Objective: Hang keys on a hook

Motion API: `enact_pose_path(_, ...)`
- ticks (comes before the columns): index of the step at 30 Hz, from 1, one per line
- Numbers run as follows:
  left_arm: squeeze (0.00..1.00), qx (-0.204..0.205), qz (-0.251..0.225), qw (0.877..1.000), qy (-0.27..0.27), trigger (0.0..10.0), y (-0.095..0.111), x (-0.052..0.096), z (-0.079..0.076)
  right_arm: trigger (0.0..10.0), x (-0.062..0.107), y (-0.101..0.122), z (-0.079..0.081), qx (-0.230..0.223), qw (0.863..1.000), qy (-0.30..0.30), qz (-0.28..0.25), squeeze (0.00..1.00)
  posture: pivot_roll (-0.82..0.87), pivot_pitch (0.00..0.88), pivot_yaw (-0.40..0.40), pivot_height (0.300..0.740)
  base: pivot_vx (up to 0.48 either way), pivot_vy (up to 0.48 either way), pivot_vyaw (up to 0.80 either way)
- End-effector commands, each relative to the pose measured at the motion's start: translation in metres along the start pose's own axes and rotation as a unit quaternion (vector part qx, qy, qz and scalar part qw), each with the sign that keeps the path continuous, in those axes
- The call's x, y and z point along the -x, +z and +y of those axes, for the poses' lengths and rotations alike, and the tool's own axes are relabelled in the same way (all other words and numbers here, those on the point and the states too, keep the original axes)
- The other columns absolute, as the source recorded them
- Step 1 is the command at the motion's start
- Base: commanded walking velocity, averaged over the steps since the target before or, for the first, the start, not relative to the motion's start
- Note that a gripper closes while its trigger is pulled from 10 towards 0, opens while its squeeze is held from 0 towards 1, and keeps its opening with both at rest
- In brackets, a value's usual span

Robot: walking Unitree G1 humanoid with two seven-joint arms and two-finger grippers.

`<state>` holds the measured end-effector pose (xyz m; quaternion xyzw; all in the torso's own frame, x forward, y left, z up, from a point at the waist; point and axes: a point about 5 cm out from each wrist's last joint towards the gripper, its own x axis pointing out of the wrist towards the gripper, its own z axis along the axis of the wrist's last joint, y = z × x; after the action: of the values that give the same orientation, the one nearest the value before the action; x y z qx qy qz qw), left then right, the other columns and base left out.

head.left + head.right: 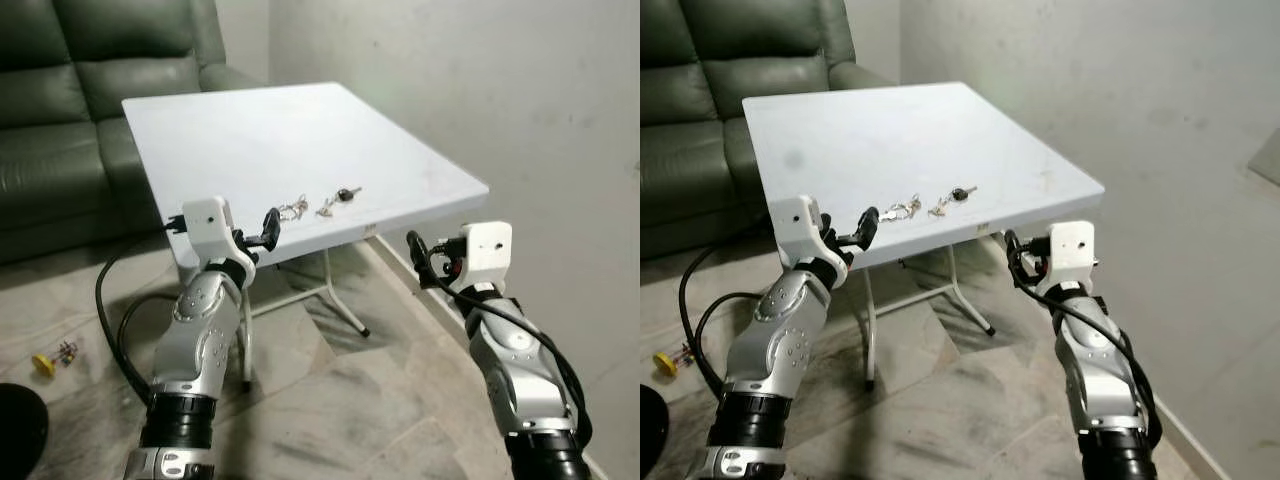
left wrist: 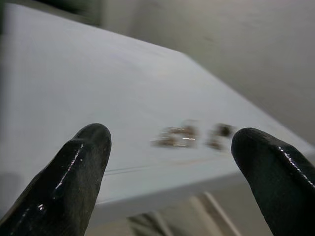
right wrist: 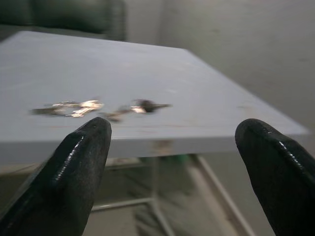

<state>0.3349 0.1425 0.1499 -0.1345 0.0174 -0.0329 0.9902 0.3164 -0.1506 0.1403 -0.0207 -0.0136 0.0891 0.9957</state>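
A bunch of keys (image 1: 320,204) lies near the front edge of the white folding table (image 1: 260,130), with a silver cluster on the left and a black-headed key (image 1: 346,194) on the right. My left gripper (image 1: 262,232) is open at the table's front edge, just short of the keys and to their left. My right gripper (image 1: 418,255) is open, lower and off the table's front right corner. In the left wrist view the blurred keys (image 2: 184,136) lie between the two black fingertips (image 2: 91,137). The right wrist view looks across the table edge at the keys (image 3: 98,107).
A dark green sofa (image 1: 60,100) stands behind the table on the left. A grey wall (image 1: 520,100) runs along the right. On the tiled floor at left lie a small yellow object (image 1: 45,364) and a black round thing (image 1: 15,420). The table's metal legs (image 1: 340,300) cross underneath.
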Motion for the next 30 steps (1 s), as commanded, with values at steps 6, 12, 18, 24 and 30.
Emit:
enact_pose_path(6,0.0,-0.008,-0.004,1.0,-0.002,10.0,-0.0008,0.0007,-0.0027,10.0,0.0019,0.005,-0.0041,0.005,1.0,0.0,-0.011,0.0,-0.09,0.0,-0.109,0.74,0.0,0.0,0.0)
enact_pose_path(12,0.0,-0.002,0.003,1.0,0.005,10.0,-0.0027,0.0013,0.0009,10.0,0.0031,0.0047,-0.0032,0.009,1.0,0.005,-0.013,0.0,-0.09,0.0,-0.11,0.74,0.0,0.0,0.0)
enact_pose_path(18,0.0,0.012,0.006,1.0,0.005,10.0,-0.0029,0.0017,0.0038,10.0,0.0041,0.0047,-0.0036,0.011,1.0,0.009,-0.014,0.0,-0.09,0.002,-0.11,0.74,0.0,0.0,0.0)
enact_pose_path(24,0.0,0.016,0.001,1.0,0.004,10.0,-0.0014,0.0025,0.0046,10.0,0.0046,0.0051,-0.0031,0.012,1.0,0.011,-0.016,0.0,-0.09,0.003,-0.11,0.74,0.312,0.0,0.0)
enact_pose_path(30,0.0,0.016,0.003,1.0,0.004,10.0,-0.0012,0.0022,0.0048,10.0,0.0043,0.0059,-0.0027,0.012,1.0,0.013,-0.017,0.0,-0.09,0.004,-0.109,0.74,0.361,0.0,0.0)
